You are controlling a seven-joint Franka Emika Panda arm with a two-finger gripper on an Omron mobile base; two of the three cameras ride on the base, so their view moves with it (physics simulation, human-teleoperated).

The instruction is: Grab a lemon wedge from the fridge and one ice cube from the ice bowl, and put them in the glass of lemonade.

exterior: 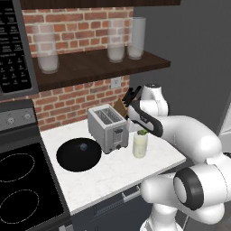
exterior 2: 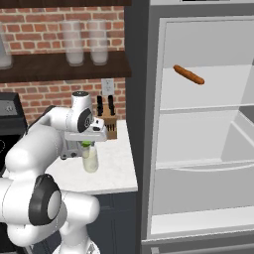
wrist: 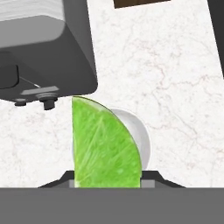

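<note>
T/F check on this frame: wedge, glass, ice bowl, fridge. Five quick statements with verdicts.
1. The gripper holds the lemon wedge right above the glass. True.
2. The wedge is already in the lemonade. False: it is between the jaws, over the rim.
3. The ice bowl sits left of the toaster with one ice cube in it. True.
4. The fridge is shut. False: it stands open, shelves showing.
5. The glass stands on the wooden shelf. False: it is on the counter.

Wide shallow round black ice bowl (exterior: 79,154) left of boxy metal toaster (exterior: 107,127); small clear glass of lemonade (exterior: 140,145) right, on white marble counter (exterior: 113,173).
</note>
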